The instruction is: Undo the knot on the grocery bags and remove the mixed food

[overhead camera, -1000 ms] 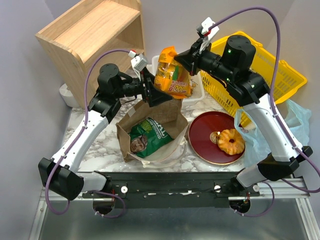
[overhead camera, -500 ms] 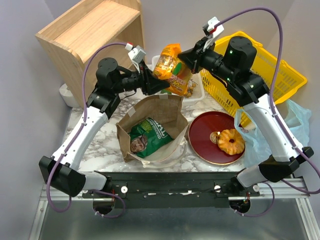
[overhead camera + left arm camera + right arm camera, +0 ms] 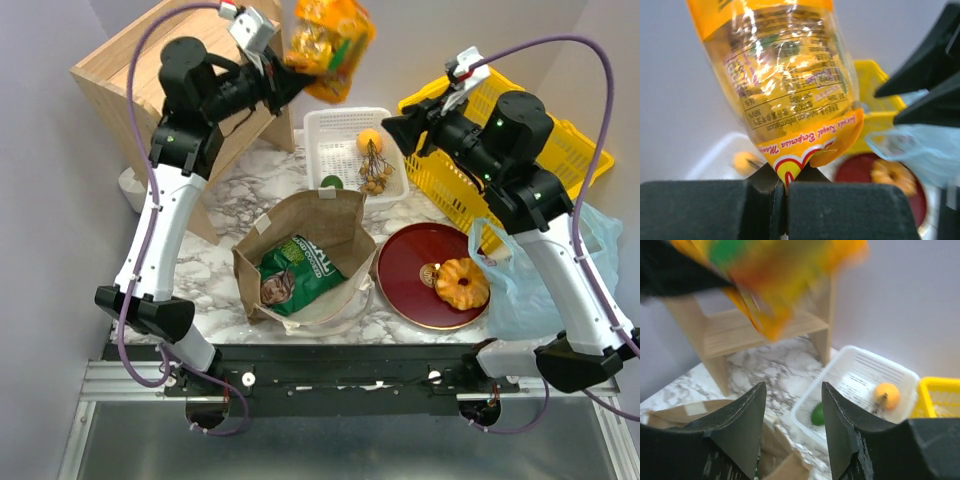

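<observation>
My left gripper [image 3: 287, 78] is shut on the bottom corner of the orange snack packet [image 3: 328, 33], holding it high up, to the right of the wooden shelf; in the left wrist view the packet [image 3: 790, 75] rises from the closed jaws of that gripper [image 3: 782, 187]. My right gripper [image 3: 396, 127] stands open and empty over the white tray [image 3: 325, 130]; the right wrist view shows nothing in the gap of the gripper [image 3: 793, 390]. The brown paper bag [image 3: 335, 222] holds a green packet [image 3: 298, 272]. The light blue plastic bag [image 3: 560, 275] lies at the right; I cannot make out its knot.
The white tray holds an orange fruit [image 3: 369, 140], a green fruit [image 3: 332, 182] and a brown bunch [image 3: 376, 176]. A ring pastry [image 3: 462, 283] sits on the red plate [image 3: 410, 262]. A yellow basket [image 3: 565, 150] stands back right, a wooden shelf [image 3: 175, 55] back left.
The left gripper closed on the orange packet and carried it up and to the back left. The right gripper let go of it, opened and drew back to the right.
</observation>
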